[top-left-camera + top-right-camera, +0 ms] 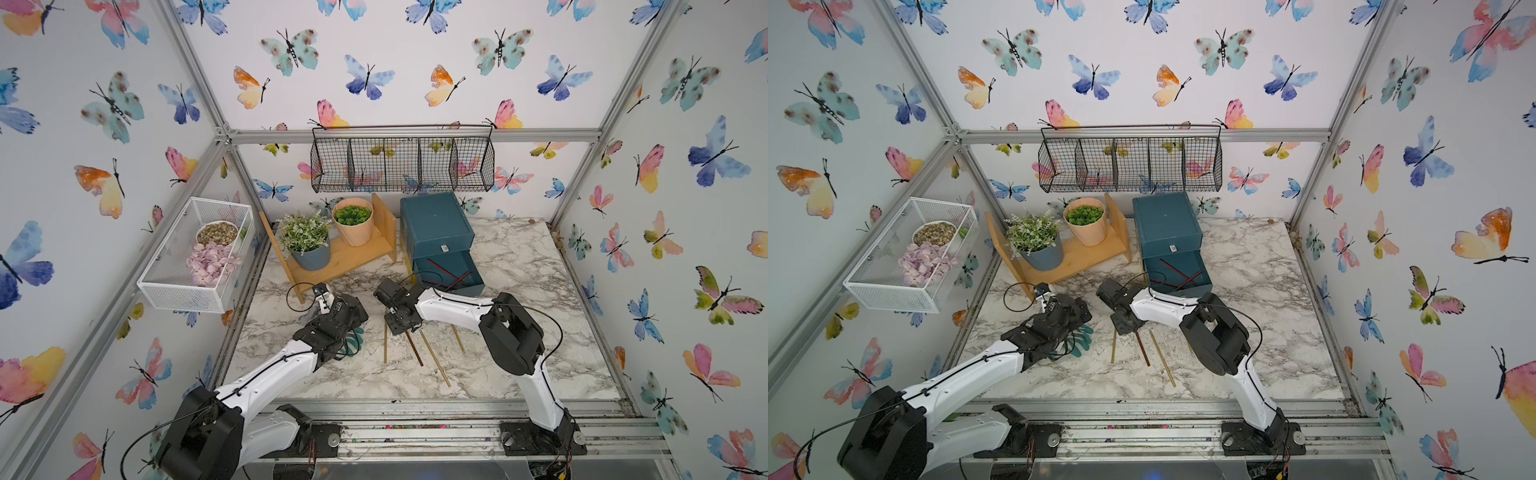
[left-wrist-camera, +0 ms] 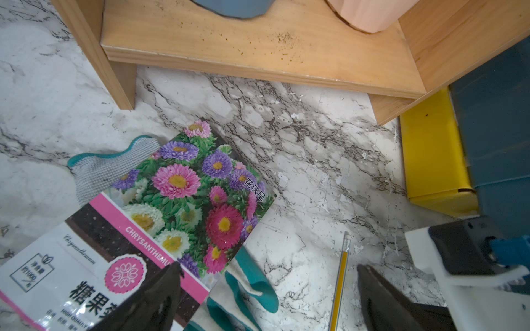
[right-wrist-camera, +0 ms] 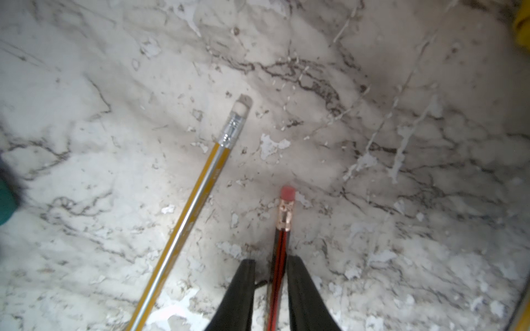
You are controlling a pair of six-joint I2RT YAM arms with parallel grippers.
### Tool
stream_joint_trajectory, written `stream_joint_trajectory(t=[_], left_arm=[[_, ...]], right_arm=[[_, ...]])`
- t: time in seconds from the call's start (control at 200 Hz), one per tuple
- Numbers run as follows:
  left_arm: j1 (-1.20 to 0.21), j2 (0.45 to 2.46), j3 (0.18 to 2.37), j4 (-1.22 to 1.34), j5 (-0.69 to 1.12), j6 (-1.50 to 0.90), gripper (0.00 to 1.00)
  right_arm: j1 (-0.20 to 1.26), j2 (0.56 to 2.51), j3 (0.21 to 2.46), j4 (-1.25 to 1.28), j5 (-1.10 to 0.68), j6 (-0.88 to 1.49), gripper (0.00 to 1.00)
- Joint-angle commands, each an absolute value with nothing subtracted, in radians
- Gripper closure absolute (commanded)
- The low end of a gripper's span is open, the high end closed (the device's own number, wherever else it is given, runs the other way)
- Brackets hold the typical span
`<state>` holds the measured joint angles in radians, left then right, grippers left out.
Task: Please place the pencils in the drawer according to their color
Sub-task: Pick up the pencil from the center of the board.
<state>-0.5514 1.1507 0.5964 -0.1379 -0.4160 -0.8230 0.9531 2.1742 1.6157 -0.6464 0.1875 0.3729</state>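
Right gripper (image 3: pixel 271 259) straddles red pencil (image 3: pixel 282 229); tip hidden.

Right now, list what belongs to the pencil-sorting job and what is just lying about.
Job: red-black pencil straddled by the right gripper; loose gold pencils; teal chest, its open drawer holding red pencils.
Lying about: seed packet, gloves, potted plants, wooden shelf, white mesh basket, black wire basket.

Top views high overhead, wrist views close, downward
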Motion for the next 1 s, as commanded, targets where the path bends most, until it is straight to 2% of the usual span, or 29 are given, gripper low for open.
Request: stream_joint_trajectory(t=[0.0, 0.456, 0.641, 0.996], left_arm=[[-0.546, 1.132, 0.599, -0.145, -0.394, -0.816, 0.02], [-0.545, 1.135, 0.598, -0.146, -0.391, -0.816, 0.02], [-0.545, 1.130, 0.597, -0.149, -0.396, -0.817, 0.02], [-0.545, 1.129, 0.600, -0.149, -0.395, -0.819, 0.02]], right_arm=[[0.943, 2.239, 1.621, -0.664, 0.204, 0.365, 0.75], [0.908, 2.314, 1.690, -0.667, 0.198, 0.361, 0.72], [0.906, 2.318, 1.696, -0.679, 0.190, 0.357, 0.78], [0.906, 2.285, 1.659, -0.699, 0.146, 0.365, 0.79]])
